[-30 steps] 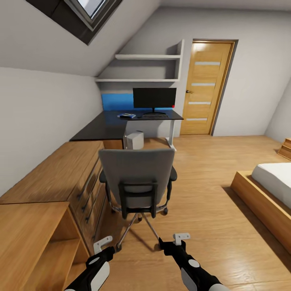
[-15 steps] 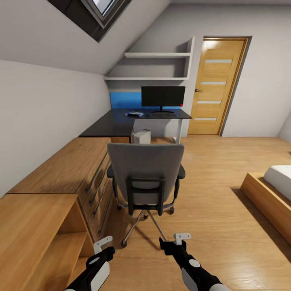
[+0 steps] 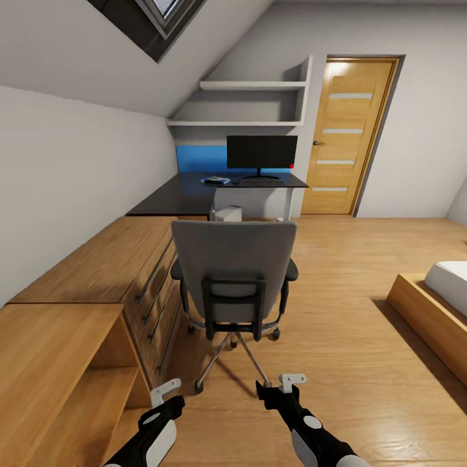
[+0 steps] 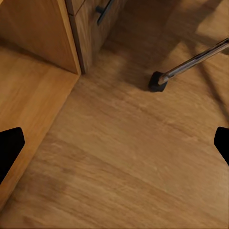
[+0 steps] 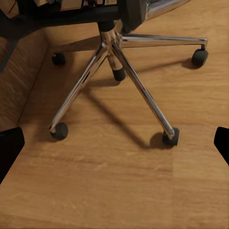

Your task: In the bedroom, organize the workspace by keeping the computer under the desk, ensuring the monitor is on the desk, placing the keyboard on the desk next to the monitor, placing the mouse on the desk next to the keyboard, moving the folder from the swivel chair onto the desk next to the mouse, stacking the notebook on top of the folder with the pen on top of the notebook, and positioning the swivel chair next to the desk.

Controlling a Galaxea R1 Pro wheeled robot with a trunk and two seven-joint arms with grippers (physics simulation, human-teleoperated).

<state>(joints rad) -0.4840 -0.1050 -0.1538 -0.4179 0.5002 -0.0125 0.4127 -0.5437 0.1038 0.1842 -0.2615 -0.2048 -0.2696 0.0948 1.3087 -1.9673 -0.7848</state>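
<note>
A grey padded swivel chair point(image 3: 233, 272) on a chrome base fills the frame's centre, its back to the camera. Behind it stands a long black desk point(image 3: 175, 200). At the bottom edge, the left gripper point(image 3: 166, 392) and right gripper point(image 3: 285, 384) hang wide open, empty.

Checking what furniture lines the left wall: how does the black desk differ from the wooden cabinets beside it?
The desk is black with a smooth top and stands farther off, carrying the monitor. The wooden cabinets are light oak, nearer, with dark-handled drawers, and their top carries nothing. Both run along the left wall.

Glossy black forearms with white panels, pale grey wrist brackets.
</note>
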